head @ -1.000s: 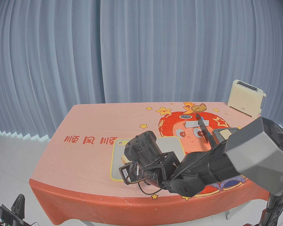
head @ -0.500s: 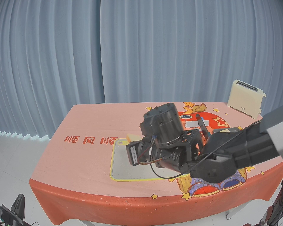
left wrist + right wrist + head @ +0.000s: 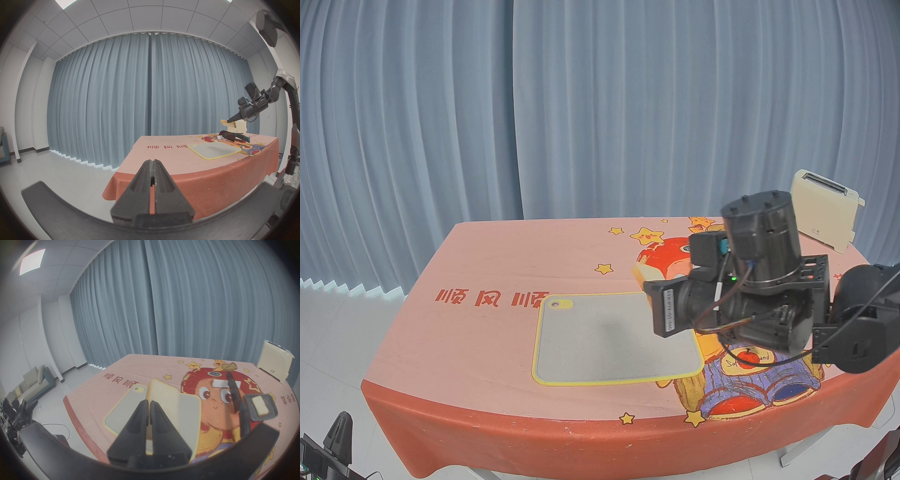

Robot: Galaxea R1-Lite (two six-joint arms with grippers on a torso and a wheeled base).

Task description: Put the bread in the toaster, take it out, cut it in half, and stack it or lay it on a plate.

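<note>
My right gripper (image 3: pixel 149 403) is shut on a pale slice of bread (image 3: pixel 165 402), holding it on edge in the air above the grey, yellow-rimmed cutting board (image 3: pixel 123 413). In the head view the bread (image 3: pixel 640 273) pokes out beyond the raised right wrist, over the far right corner of the cutting board (image 3: pixel 600 344). The cream toaster (image 3: pixel 824 209) stands at the table's far right corner, well apart from the bread. My left gripper (image 3: pixel 152 163) is shut on nothing, low and off the table's left side.
A dark knife (image 3: pixel 235 390) lies on the cartoon tablecloth between the board and a grey tray (image 3: pixel 269 402). The tray holds a small pale piece (image 3: pixel 259 405). Blue curtains hang behind the table.
The right arm has lifted the bread off the cutting board and carried it up, back and to the right, towards the toaster side. The board now lies bare.
</note>
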